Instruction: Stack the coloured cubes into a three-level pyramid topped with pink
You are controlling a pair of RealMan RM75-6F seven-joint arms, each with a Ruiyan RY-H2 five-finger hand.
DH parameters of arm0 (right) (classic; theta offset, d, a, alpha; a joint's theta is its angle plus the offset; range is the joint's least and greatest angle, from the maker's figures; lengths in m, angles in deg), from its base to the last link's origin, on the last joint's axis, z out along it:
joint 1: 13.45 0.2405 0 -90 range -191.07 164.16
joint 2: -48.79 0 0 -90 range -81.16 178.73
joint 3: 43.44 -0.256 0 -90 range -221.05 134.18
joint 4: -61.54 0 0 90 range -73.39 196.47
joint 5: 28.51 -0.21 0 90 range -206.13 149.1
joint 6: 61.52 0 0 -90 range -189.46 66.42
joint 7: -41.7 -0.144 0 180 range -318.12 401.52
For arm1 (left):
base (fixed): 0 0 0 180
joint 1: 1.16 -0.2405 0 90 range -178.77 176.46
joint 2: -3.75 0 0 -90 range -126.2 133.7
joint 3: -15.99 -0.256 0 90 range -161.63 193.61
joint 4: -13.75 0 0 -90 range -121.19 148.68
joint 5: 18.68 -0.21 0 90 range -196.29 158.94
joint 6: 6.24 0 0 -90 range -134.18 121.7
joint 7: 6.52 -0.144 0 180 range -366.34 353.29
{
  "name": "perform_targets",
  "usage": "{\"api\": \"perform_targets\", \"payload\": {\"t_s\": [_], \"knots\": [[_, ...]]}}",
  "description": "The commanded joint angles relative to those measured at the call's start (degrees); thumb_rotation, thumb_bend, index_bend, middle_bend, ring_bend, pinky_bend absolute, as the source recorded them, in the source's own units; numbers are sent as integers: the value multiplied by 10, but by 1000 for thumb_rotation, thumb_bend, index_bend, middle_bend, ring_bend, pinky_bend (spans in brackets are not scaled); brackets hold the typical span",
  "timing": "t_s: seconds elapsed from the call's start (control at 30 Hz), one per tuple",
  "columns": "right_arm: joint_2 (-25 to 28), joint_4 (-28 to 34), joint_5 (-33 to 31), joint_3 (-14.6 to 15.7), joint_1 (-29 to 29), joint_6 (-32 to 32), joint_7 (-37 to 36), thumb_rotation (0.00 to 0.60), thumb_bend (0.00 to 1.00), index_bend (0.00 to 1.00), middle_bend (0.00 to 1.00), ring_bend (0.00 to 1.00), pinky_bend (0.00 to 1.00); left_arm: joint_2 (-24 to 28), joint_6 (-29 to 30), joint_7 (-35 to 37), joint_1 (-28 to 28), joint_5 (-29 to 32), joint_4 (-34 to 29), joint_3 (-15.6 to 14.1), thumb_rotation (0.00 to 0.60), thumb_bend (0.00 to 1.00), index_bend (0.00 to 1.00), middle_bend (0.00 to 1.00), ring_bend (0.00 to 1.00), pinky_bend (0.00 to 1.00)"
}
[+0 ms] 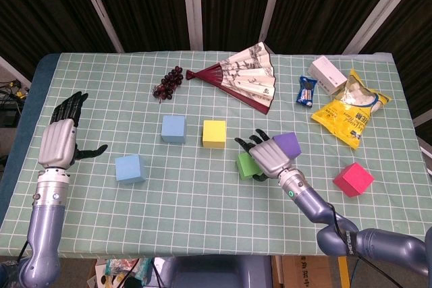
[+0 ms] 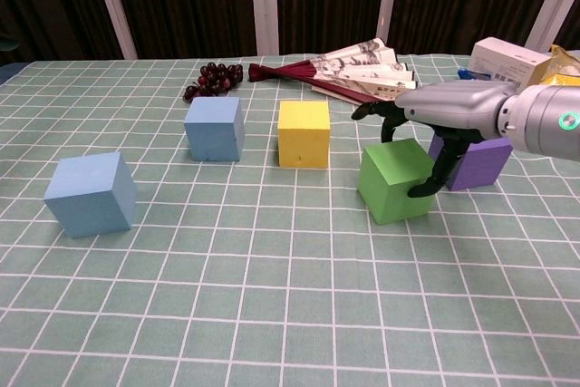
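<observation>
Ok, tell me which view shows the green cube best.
The chest view: the green cube shows two full faces, with the right hand over it. In the head view, the cube is partly hidden behind that hand.

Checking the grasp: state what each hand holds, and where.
The right hand grips the green cube, fingers behind its far side, thumb on its near side. The left hand holds nothing.
</observation>
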Motion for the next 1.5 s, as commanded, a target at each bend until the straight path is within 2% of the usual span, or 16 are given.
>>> {"api": "perform_targets", "payload": {"t_s": [0.03, 0.23, 0.4, 0.63, 1.5], "knots": [[-6, -2, -14, -11, -5, 13, -14, 600, 236, 53, 415, 178, 0, -1, 0, 2, -1, -2, 1, 1, 600, 110, 0, 0, 0, 0], [-2, 9, -58, -23, -1, 18, -4, 600, 236, 64, 422, 184, 0, -1, -1, 3, -2, -3, 1, 2, 600, 110, 0, 0, 0, 0], [0, 12, -143, -35, 21, 5, 28, 600, 237, 64, 422, 184, 0, 0, -1, 4, -3, -5, -4, 4, 600, 110, 0, 0, 0, 0], [-8, 4, -210, -40, 48, 10, 62, 600, 236, 64, 422, 184, 0, 4, -1, 6, -4, -10, -8, 6, 600, 110, 0, 0, 0, 0], [-56, -82, -276, -54, 103, 19, 81, 600, 236, 64, 422, 184, 0, 3, -8, -2, -2, 4, -2, 8, 600, 110, 0, 0, 0, 0]]}}
